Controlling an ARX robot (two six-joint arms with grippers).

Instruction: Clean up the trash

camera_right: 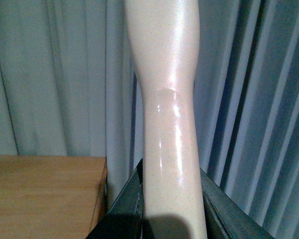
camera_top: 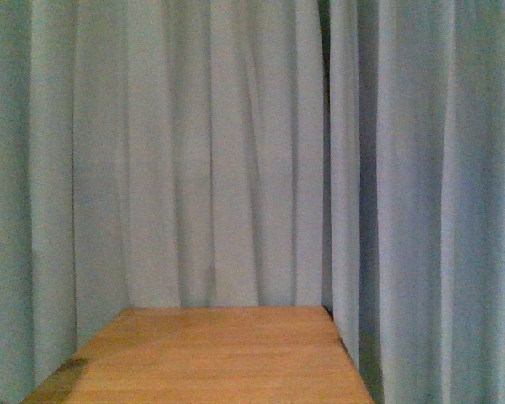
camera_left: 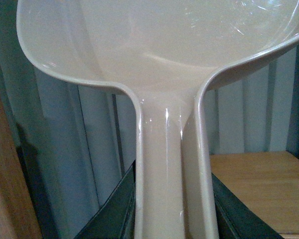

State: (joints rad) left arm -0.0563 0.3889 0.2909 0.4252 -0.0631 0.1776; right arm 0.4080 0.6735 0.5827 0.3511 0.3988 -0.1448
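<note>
In the left wrist view a pale pinkish-white dustpan (camera_left: 159, 45) fills the picture, its pan raised in front of the curtain. My left gripper (camera_left: 172, 214) is shut on its long handle, with a dark finger pressed on each side. The right wrist view shows a glossy cream brush handle (camera_right: 169, 99) standing up between the dark fingers of my right gripper (camera_right: 172, 209), which is shut on it. The brush head is out of view. The trash shows in no view. Neither arm appears in the front view.
A wooden table (camera_top: 210, 358) reaches to the grey curtain (camera_top: 236, 151) that closes it in at the back and on both sides. Its corner (camera_right: 45, 194) lies beside the right gripper, and its top (camera_left: 259, 189) shows past the left one.
</note>
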